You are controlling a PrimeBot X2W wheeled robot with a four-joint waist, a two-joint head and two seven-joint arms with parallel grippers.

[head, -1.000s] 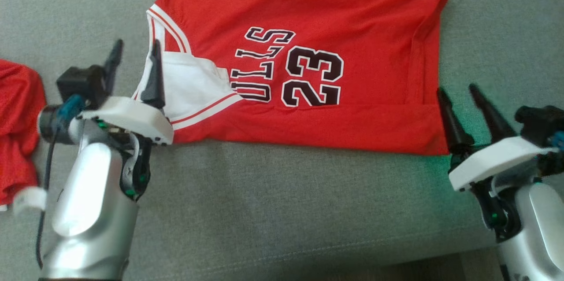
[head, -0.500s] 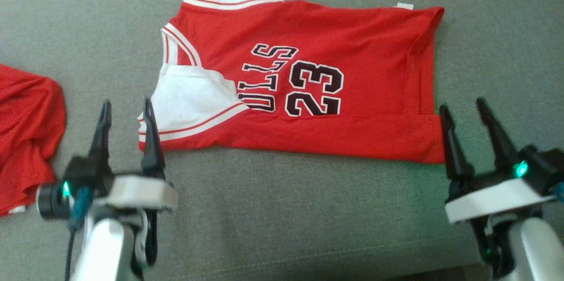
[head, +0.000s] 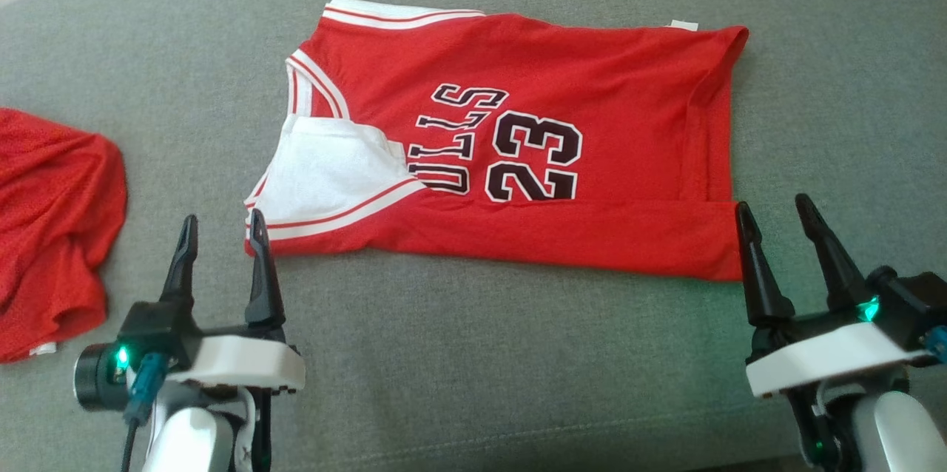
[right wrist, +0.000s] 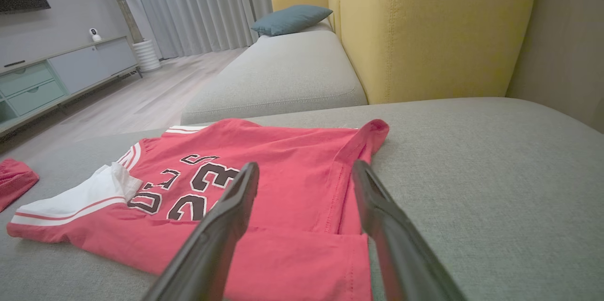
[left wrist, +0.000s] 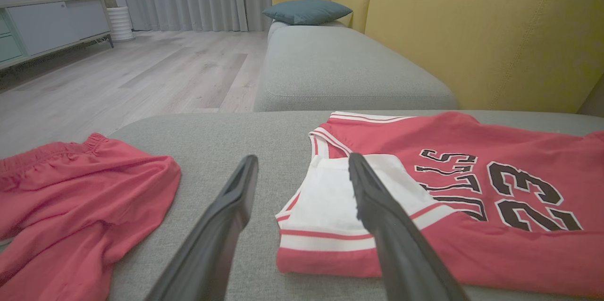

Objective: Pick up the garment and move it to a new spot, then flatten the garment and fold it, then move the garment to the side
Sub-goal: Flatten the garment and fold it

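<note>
The garment point(head: 562, 109), a red jersey with white trim and a black "23", lies folded lengthwise on the grey cushion point(head: 473, 368); it also lies ahead in the left wrist view point(left wrist: 472, 244) and the right wrist view point(right wrist: 283, 164). My left gripper point(head: 222, 224) stands open just off the jersey's near left corner, holding nothing. At the jersey's near right corner my right gripper point(head: 773, 207) is open too, its left finger beside the hem.
A second red cloth point(head: 52, 220) lies crumpled at the cushion's left edge. A yellow sofa back point(left wrist: 472, 32) and another grey seat with a teal pillow point(left wrist: 306, 11) stand beyond. Wood floor point(left wrist: 141, 70) lies to the left.
Both grippers have drawn back toward me off the jersey's near edge. The head camera has tilted, so the jersey sits lower in view.
</note>
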